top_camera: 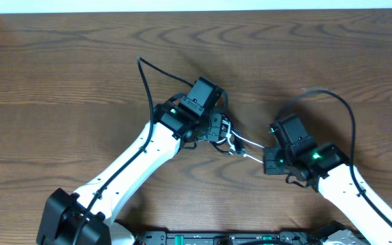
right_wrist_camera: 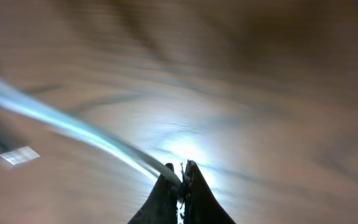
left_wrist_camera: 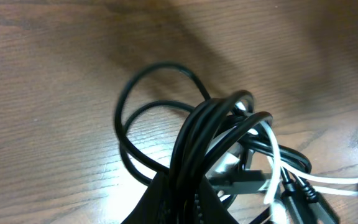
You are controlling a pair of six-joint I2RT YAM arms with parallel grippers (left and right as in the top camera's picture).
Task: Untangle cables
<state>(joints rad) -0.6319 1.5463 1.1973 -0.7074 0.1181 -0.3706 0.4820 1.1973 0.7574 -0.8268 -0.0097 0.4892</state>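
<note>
**Cable bundle under tension between two grippers; separation begun, not finished**

The wooden table (top_camera: 80, 61) carries both arms, which meet near its middle. The left gripper (top_camera: 218, 131) sits over the tangle, and the right gripper (top_camera: 267, 160) lies to the right of it and slightly nearer.

The black cables (left_wrist_camera: 143, 93) form the bulk of the knot. Several strands are gathered into one thick arch, with two loose loops hanging above the wood to its left. The white cable (top_camera: 250, 145) leaves this mass and runs in two taut strands to the right gripper.

Judged from this layout, a doubled loop of the white cord has been drawn out, but its other part threads through the black loops in the left wrist view, so most of the untangling remains.

The left jaws, seen only as a dark wedge at the bottom of that view, appear closed on the black strands. The right jaws are pinched almost together, gripping the white cord at their tips.
</note>
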